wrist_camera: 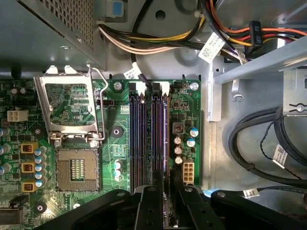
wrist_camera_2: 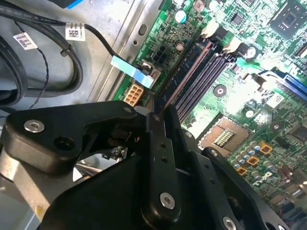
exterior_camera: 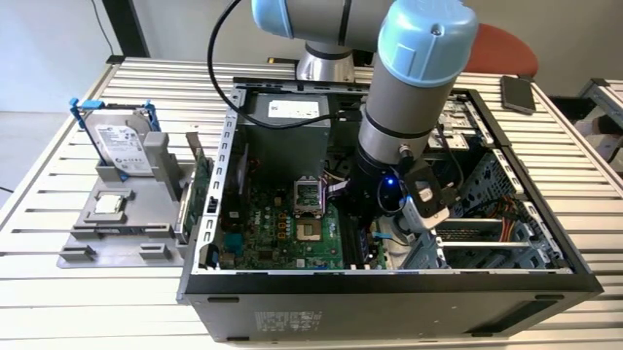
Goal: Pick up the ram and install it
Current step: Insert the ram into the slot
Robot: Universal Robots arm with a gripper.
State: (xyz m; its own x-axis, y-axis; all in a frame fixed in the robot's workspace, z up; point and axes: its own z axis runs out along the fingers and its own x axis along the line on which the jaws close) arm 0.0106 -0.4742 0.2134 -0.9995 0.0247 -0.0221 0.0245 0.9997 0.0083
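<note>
Open around the thin ram edge-on, black gripper over slotted motherboard.

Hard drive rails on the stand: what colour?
Blue, clearest in the exterior view, on the hard drive rails.

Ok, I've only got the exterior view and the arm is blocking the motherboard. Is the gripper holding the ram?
Observer: No. In the second wrist view the gripper is open around the ram, which shows edge-on as a thin dark strip.
Operator: And how does it sit against the slots?
Observer: In the second wrist view it runs parallel to the memory slots, right at them. I cannot tell whether it is seated.
</note>
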